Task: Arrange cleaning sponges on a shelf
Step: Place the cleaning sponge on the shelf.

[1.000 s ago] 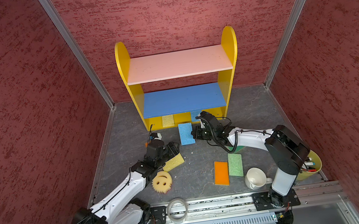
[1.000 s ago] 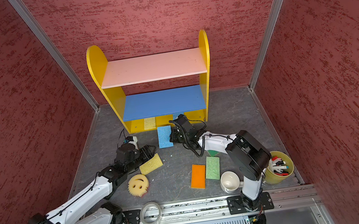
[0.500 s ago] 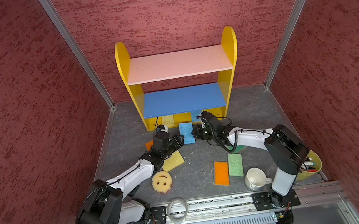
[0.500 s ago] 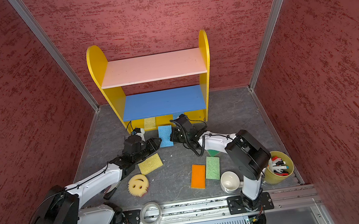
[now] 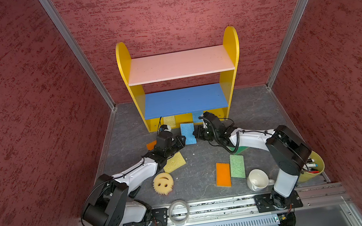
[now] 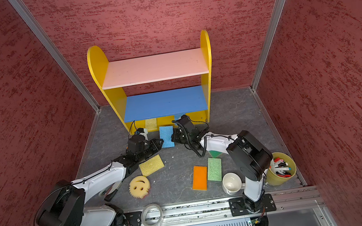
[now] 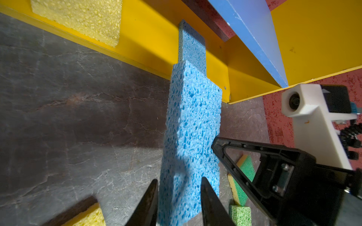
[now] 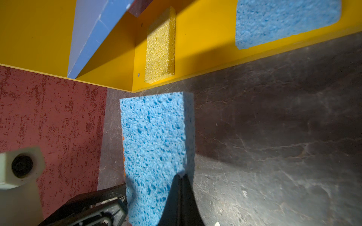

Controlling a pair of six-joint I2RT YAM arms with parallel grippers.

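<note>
The left gripper (image 5: 180, 141) has swung across from the loose yellow sponge (image 5: 174, 162) and now has the blue sponge (image 5: 188, 133) between its fingers (image 7: 149, 197), just in front of the shelf (image 5: 124, 61) base. The jaws have narrowed sharply to a part-open straddle; whether they pinch yet cannot be told. On the sponge's other side the right gripper (image 5: 196, 134) has not moved, jaws fully together, tip against the sponge's edge. It looks like a handover or a two-arm steadying, so this sponge is probably next onto the shelf.

Already on the shelf's yellow base lie a yellow sponge (image 5: 169, 120) and a second blue sponge (image 5: 197, 116); the boards above are bare.

In front of the shelf, left to right: an orange sponge (image 5: 151, 145) behind the left arm, the smiley sponge (image 5: 163, 183), a tape ring (image 5: 179, 212), an orange sponge (image 5: 222, 174) beside a green sponge (image 5: 237, 166), another green one (image 5: 240, 149) half under the right arm, and a white mug (image 5: 258, 179). The low blue board leaves little headroom over the base.
</note>
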